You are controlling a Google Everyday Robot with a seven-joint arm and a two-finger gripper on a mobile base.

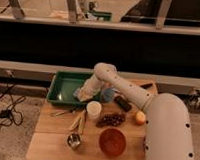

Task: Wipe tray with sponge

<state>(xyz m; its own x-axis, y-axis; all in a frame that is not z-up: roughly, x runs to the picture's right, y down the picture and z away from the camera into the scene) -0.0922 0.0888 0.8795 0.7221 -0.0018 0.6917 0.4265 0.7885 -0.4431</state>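
The green tray [63,88] lies at the back left of the wooden table. My white arm reaches from the lower right across the table, and my gripper [85,92] is down inside the tray's right end. A pale soft patch that looks like the sponge [82,96] sits under the gripper's tip on the tray floor, mostly covered by the gripper.
A rounded blue object [109,95] and a dark item [123,103] lie just right of the tray. A white cup [93,109], dark grapes [111,119], a round fruit [140,117], a red-orange bowl [112,141], a metal cup [74,140] and yellowish utensils [77,122] stand in front.
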